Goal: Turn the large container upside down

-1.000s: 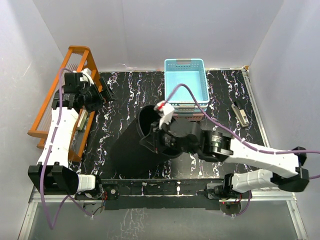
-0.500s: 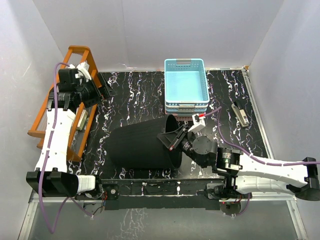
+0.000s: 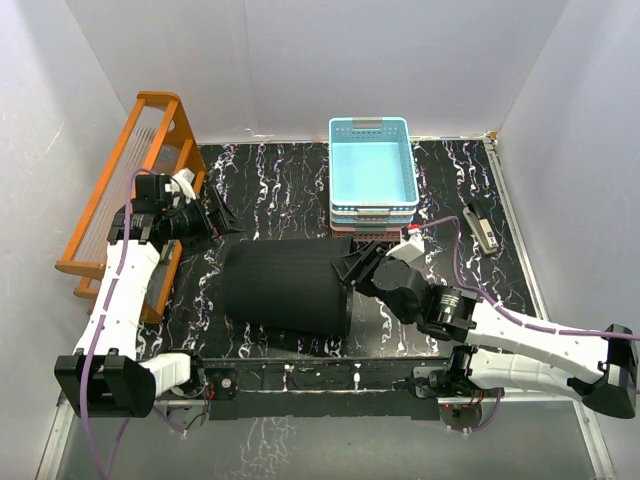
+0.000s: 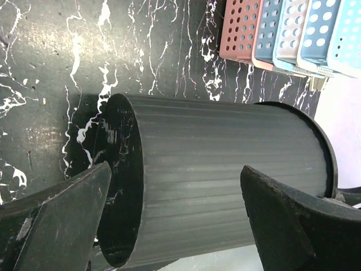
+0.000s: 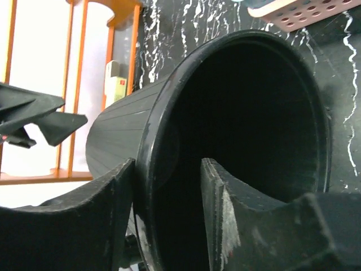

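**Tipped on its side**

The large container lies on its side by the near edge, mouth facing right. Your right gripper straddles its rim, one finger inside and one outside — whether it pinches, you cannot tell. Your left gripper gapes wide at its base. Stacked baskets sit at the far edge.

large container: black, finely ribbed sides
tabletop: black marble, white veins
top basket: light blue
lowest basket: pink, round holes
rack: orange
left arm: white shell, black joints
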`<state>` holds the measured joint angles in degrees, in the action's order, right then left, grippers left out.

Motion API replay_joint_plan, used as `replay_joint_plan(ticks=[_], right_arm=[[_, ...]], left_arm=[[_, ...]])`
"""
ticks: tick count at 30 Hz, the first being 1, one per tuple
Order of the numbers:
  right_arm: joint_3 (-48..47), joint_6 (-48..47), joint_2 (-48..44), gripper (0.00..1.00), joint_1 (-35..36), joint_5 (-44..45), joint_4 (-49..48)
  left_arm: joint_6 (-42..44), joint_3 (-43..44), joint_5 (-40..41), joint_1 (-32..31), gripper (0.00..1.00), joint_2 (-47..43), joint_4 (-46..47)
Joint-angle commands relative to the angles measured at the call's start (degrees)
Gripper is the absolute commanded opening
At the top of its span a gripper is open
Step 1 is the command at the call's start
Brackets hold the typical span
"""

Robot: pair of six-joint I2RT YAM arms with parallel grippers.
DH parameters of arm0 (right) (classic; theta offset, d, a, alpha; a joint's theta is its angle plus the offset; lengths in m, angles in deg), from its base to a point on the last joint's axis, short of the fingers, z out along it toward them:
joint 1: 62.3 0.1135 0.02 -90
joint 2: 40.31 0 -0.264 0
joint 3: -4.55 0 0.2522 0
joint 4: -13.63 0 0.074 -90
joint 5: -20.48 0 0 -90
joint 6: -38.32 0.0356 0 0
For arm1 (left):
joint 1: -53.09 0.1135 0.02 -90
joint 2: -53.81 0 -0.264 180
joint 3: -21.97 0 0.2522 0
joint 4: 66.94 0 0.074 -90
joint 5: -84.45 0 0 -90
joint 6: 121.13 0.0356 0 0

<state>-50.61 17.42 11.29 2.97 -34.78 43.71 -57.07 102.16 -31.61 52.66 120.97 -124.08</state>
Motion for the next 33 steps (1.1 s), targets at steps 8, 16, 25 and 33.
replay_joint_plan(ticks=[8, 16, 25, 33], right_arm=[[-12.5, -9.2, 4.6, 0.63, -1.9, -8.2, 17.3], [-17.9, -14.9, 4.2, 0.63, -1.9, -12.7, 22.5], [-17.0, -13.0, 3.1, 0.48, -1.9, -11.4, 24.2], [-16.5, -12.9, 3.6, 0.39, -2.0, -10.4, 23.0]], left_arm=[[1.2, -1.2, -6.4, 0.3, 0.99, -0.5, -4.8], [-0.6, -5.2, -4.7, 0.4, 0.99, -2.2, -6.5], [-1.1, -7.6, -6.1, 0.4, 0.99, -4.2, -5.8], [-2.1, -8.5, -10.4, 0.3, 0.98, -3.1, -4.0]])
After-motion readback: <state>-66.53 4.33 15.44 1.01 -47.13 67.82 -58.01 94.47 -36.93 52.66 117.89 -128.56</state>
